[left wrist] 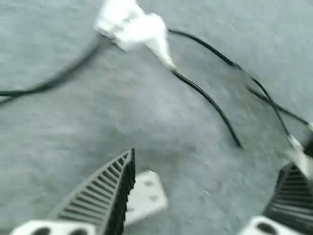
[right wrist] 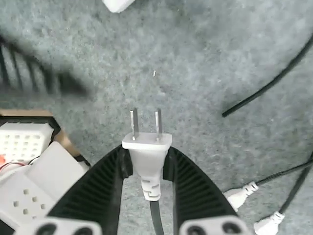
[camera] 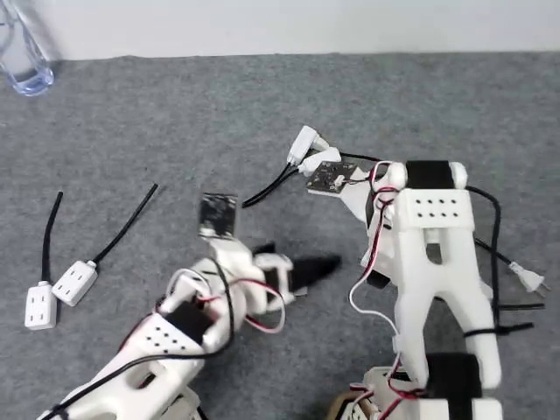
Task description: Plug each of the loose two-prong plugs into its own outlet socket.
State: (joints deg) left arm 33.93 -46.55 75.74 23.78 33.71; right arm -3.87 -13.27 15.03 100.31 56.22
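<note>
Holding one plug, with two free sockets far across the tabletop
The right hand [right wrist: 145, 155] pinches a two-prong plug [right wrist: 146, 139] by its body, prongs pointing straight ahead along the hand's axis. An outlet socket [camera: 74, 282] and its neighbour [camera: 39, 306] lie well apart from it, beyond the left arm and nearer the left hand [left wrist: 210, 160], which is spread. A white pair [camera: 306, 149], seemingly already joined, lies nearby.

Grey felt-like tabletop [camera: 131, 114] w/ white wall [camera: 306, 26] along far edge, clear bottle [camera: 22, 61] at a far corner.
</note>
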